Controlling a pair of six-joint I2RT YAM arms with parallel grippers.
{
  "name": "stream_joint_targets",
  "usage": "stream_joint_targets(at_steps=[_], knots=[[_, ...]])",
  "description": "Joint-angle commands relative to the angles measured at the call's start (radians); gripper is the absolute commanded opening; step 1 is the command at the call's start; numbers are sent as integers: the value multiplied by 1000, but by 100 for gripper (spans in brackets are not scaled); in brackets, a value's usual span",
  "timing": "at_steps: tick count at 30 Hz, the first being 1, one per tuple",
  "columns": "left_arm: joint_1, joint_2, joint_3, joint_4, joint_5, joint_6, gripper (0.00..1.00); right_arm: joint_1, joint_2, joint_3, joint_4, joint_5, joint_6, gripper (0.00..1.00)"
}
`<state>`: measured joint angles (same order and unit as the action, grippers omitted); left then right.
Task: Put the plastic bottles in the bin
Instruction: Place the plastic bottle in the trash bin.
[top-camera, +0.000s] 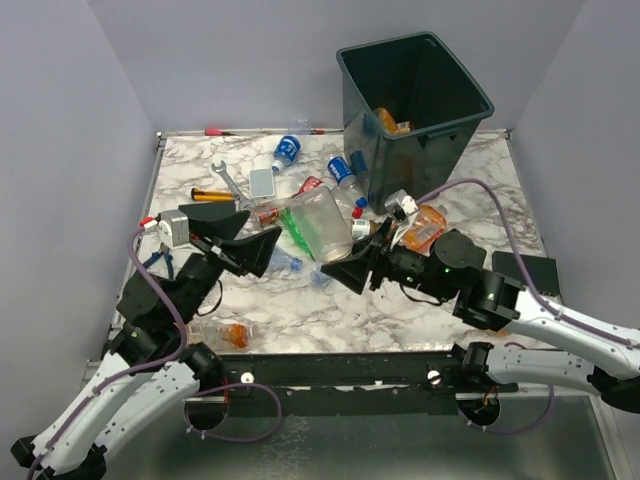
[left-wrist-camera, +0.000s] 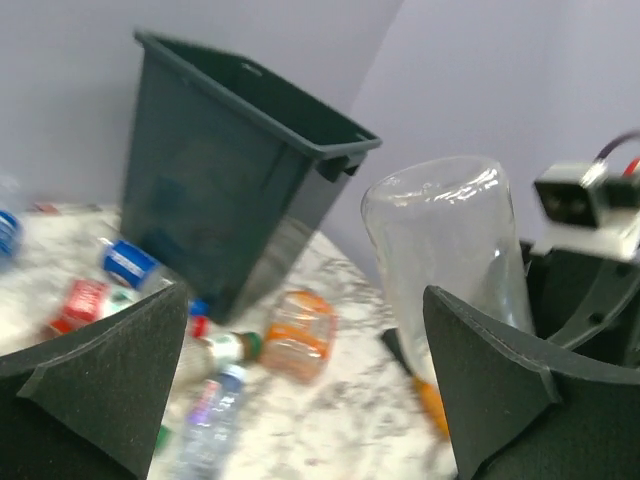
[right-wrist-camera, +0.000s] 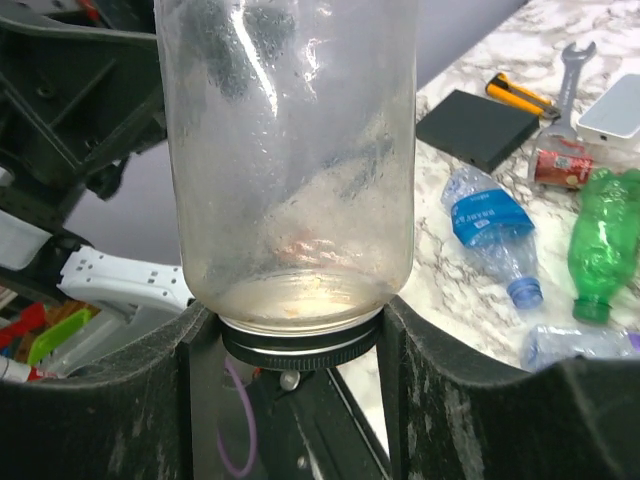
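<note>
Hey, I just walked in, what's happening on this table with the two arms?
The robot is clearing plastic bottles into the bin. The right gripper is clamped on the lidded end of a large clear bottle. The left gripper stands wide open near the bottle's other end, not gripping it. An orange bottle already lies in the bin. Many scattered bottles are left on the marble table.

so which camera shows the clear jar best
Right wrist: the clear jar fills the frame, the right gripper clamped at its dark lid. Top external shows it small and tilted; left wrist shows its base end.
</note>
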<state>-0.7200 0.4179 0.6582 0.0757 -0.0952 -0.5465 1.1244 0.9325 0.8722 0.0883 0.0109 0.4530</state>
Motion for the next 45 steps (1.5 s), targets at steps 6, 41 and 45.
stream_joint_targets(at_steps=[6, 41, 45], knots=[[1, 39, 154, -280, 258, 1085, 99, -1, 27, 329, -829, -42, 95, 1], [-122, 233, -27, -291, 104, 2011, 99, -207, 641, 865, -1089, -448, -146, 1], [-131, 254, -31, -253, 102, 2010, 99, -207, 628, 831, -1099, -455, -160, 1]])
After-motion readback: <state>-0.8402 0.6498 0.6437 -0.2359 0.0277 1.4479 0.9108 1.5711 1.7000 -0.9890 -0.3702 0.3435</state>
